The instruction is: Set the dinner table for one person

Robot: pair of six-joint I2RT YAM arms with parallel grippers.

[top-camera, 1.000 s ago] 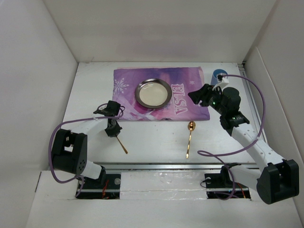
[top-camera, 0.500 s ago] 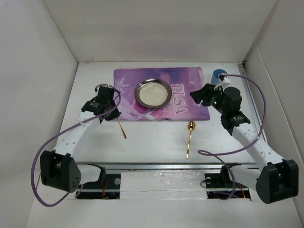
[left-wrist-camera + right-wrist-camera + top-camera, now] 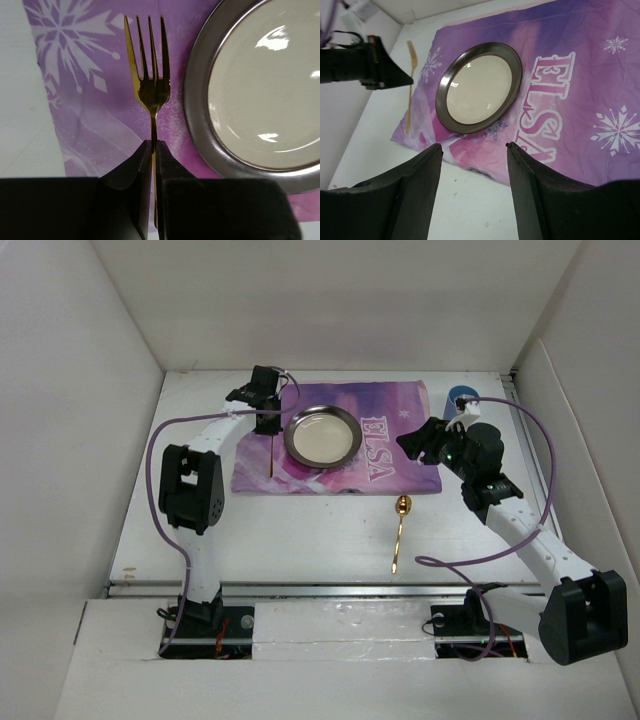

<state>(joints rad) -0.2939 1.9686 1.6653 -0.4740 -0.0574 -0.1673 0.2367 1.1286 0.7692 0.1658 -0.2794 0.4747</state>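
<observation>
- Flat white matte tabletop (image 3: pixel 320 530) carries a purple snowflake-printed "ELSA" cloth (image 3: pixel 400 410) at its far middle, lying flat
- Round silver metal plate (image 3: pixel 288 438) with a pale centre sits on the left half of the cloth, so that part looks done
- Thin gold metal fork (image 3: pixel 154 95) is over the cloth just left of the plate, close to the rim but apart from it
- Left gripper (image 3: pixel 153 144) is pinched tight on the fork's neck, just behind the head, with the tines sticking out ahead of the jaws
- Fork's long axis runs near-to-far, parallel to the cloth's left edge, tines toward the far wall and handle toward the arm bases
- Can't tell if the fork already rests on the cloth or hangs just above it
- Judging by this, the fork step is nearly finished: position looks right, only the release is left
- Right gripper (image 3: pixel 473 147) stands partly open with nothing between the jaws, hovering over the near right part of the cloth by the "ELSA" lettering
- Gold metal spoon (image 3: pixel 399 530) lies on bare tabletop, apart from the plate, not yet placed
- Spoon's long axis is roughly near-to-far, slightly tilted, bowl at the cloth's near edge and handle toward the arm bases
- Blue round item (image 3: pixel 460 396) sits at the far right, off the cloth, partly hidden by the right arm, so what it is stays unclear
- Left to do: release the fork, move the spoon to the right of the plate
</observation>
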